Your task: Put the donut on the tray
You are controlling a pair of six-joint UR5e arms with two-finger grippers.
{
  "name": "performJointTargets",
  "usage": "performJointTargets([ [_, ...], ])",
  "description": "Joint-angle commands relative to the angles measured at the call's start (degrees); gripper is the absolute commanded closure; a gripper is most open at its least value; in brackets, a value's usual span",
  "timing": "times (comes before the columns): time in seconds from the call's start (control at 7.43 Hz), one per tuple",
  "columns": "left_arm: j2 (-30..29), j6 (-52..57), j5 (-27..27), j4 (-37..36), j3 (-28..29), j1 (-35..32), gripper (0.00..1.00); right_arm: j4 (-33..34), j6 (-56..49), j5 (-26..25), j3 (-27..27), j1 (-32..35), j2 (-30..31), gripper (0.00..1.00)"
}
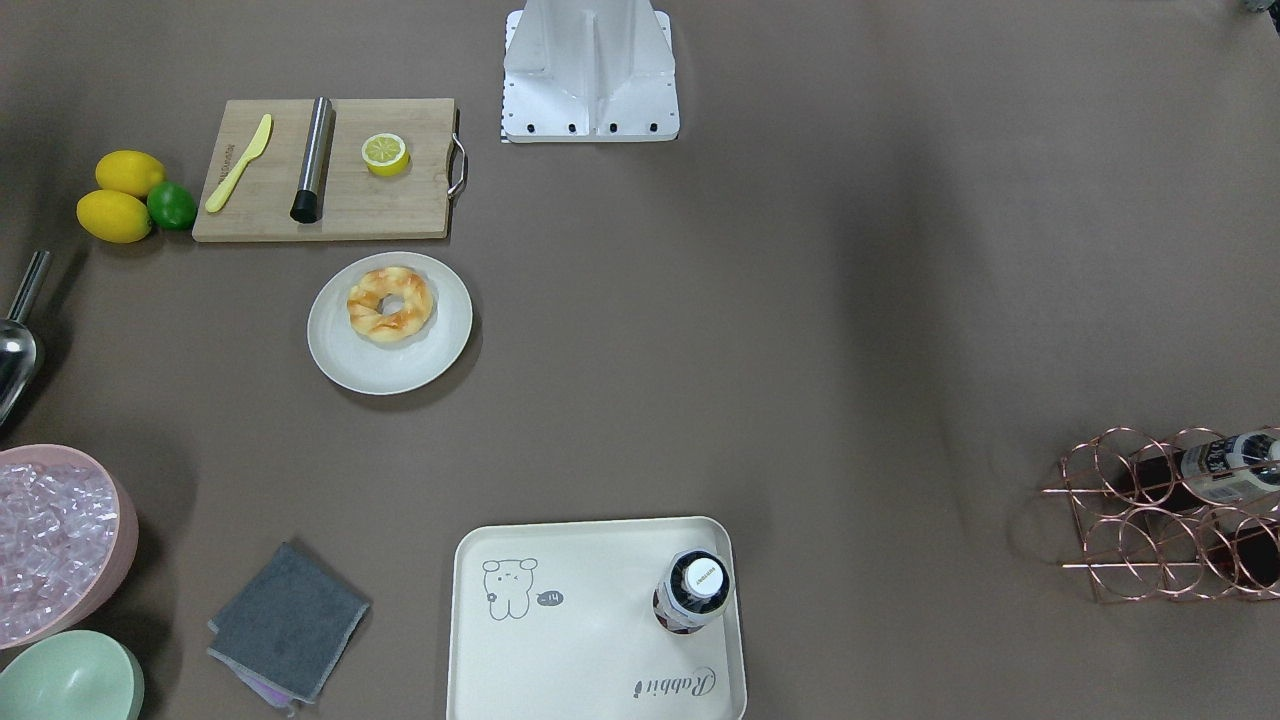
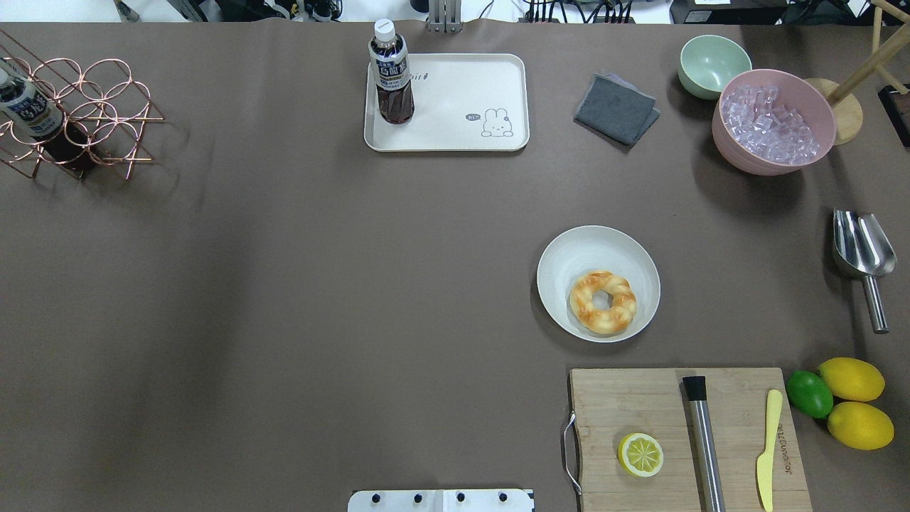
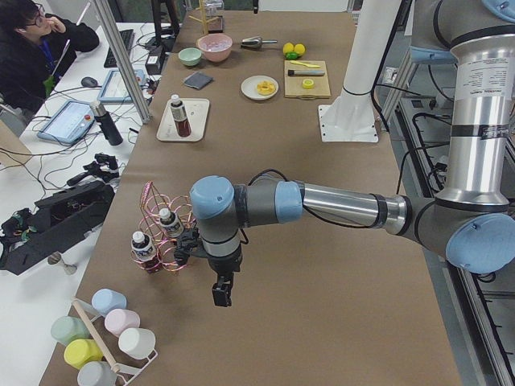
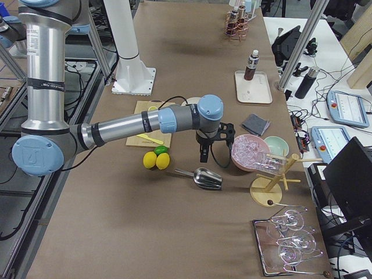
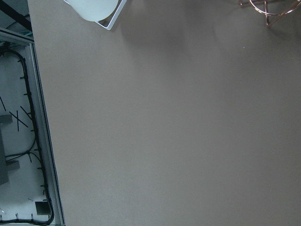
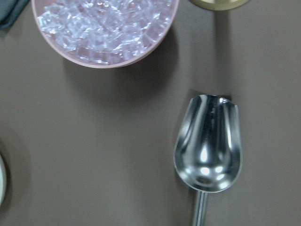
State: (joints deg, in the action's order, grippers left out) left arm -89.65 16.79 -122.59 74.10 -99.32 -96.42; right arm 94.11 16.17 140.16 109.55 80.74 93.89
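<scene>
The donut (image 1: 390,303), twisted and golden-orange, lies on a round white plate (image 1: 345,360); it also shows in the overhead view (image 2: 603,301). The cream tray (image 1: 580,640) with the cartoon animal sits at the table's far side (image 2: 455,92), with a dark bottle (image 2: 391,75) upright in one corner. My left gripper (image 3: 221,294) hangs over bare table beside the copper rack, far from the donut. My right gripper (image 4: 203,156) hangs between the steel scoop and the ice bowl. Neither shows in the overhead or front views, so I cannot tell if they are open or shut.
A cutting board (image 2: 640,405) holds a lemon half (image 2: 640,454), a steel rod and a yellow knife. Lemons and a lime (image 2: 809,393) lie beside it. A steel scoop (image 2: 862,249), a pink ice bowl (image 2: 775,121), a green bowl (image 2: 713,64), a grey cloth (image 2: 615,108) and a copper rack (image 2: 78,114) also stand on the table.
</scene>
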Motion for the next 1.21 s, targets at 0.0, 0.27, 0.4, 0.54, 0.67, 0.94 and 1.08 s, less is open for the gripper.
performJointTargets([
  [0.0, 0.0, 0.0, -0.01, 0.0, -0.17, 0.0, 0.02, -1.63, 15.32, 1.09, 3.03, -11.34, -6.15, 0.0],
  [0.27, -0.09, 0.0, -0.1, -0.09, -0.09, 0.09, 0.02, -14.66, 20.13, -1.27, 1.21, -18.13, -7.41, 0.0],
  [0.4, -0.17, 0.0, -0.1, -0.09, 0.0, 0.09, 0.02, -20.14, 21.09, -3.47, -1.41, -21.04, -7.32, 0.0],
  [0.54, -0.09, 0.0, -0.02, -0.09, 0.0, 0.09, 0.02, -21.5, 23.1, -3.31, -2.74, -22.28, -7.41, 0.0],
  [0.67, -0.09, 0.0, -0.01, -0.09, 0.0, 0.09, 0.02, -21.86, 23.9, -3.49, -2.93, -25.08, -7.58, 0.0],
  [0.94, 0.0, 0.0, 0.07, -0.09, 0.09, 0.09, 0.02, -21.95, 32.47, -6.71, -3.02, -30.88, -9.59, 0.0],
  [1.08, 0.0, 0.0, 0.16, -0.09, 0.18, 0.09, 0.02, -21.95, 37.31, -8.83, -3.46, -33.78, -11.0, 0.0],
])
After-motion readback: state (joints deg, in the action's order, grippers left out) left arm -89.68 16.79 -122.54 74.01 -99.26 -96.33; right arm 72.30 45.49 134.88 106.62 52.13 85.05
